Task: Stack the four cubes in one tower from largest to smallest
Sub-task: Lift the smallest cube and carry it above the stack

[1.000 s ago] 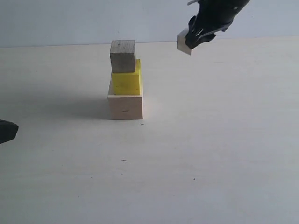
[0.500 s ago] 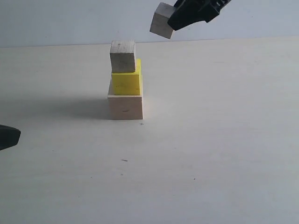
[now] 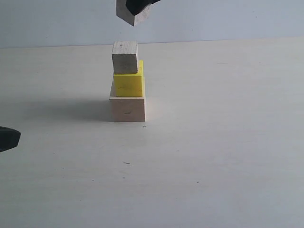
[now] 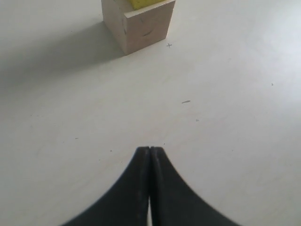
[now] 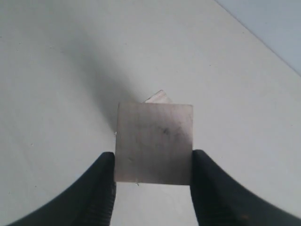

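Note:
The tower stands mid-table: a pale wood cube as base, a yellow cube on it, and a smaller plain wood cube on top. My right gripper hangs at the top edge of the exterior view, just above the tower, shut on the tiniest cube, which is tilted. The right wrist view shows that cube clamped between both fingers of the gripper. My left gripper is shut and empty, low at the table's left, facing the base cube.
The pale table carries only the tower and a few small dark specks. A light wall runs behind the table's far edge.
My right gripper has carried the tiniest cube leftward and upward, from right of the tower to just above it. The tower and left gripper have stayed put.

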### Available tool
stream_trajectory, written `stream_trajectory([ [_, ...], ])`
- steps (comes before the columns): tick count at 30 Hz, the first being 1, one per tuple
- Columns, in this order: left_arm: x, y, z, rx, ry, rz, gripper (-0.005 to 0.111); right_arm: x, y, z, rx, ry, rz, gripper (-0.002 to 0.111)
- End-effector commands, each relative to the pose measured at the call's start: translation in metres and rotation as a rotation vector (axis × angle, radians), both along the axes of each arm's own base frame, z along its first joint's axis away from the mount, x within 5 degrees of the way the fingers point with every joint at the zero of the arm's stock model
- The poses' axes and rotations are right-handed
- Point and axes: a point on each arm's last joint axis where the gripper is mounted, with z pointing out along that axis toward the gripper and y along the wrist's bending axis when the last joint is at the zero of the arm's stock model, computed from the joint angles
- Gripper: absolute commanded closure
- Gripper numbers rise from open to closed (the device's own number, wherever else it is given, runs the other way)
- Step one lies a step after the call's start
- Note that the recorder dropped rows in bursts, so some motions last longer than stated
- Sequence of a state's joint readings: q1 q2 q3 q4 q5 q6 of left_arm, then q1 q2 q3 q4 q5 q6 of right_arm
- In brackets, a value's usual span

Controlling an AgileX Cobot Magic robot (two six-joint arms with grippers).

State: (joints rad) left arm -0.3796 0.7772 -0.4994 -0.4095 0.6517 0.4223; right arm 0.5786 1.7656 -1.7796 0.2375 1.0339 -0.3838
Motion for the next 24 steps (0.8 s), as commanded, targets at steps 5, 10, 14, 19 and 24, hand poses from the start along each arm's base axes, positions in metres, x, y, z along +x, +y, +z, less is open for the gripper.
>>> stream_trajectory([
  [5, -0.004, 0.001, 0.004, -0.027, -0.011, 0.005, 0.107, 0.011, 0.006, -0.001, 0.025, 0.017, -0.078, 0.108],
  [10, -0.004, 0.0, 0.004, -0.029, -0.01, 0.005, 0.107, 0.022, 0.014, -0.003, -0.01, 0.064, -0.067, 0.108],
  [14, -0.004, 0.0, 0.004, -0.029, -0.01, 0.005, 0.107, 0.027, 0.018, -0.003, -0.127, -0.007, 0.149, 0.108],
  [19, -0.004, 0.0, 0.004, -0.029, -0.01, 0.005, 0.107, 0.032, 0.02, -0.007, -0.2, -0.088, 0.284, 0.108],
  [24, -0.004, 0.0, 0.004, -0.029, -0.01, 0.005, 0.107, 0.039, 0.025, -0.024, -0.257, -0.114, 0.398, 0.108],
])
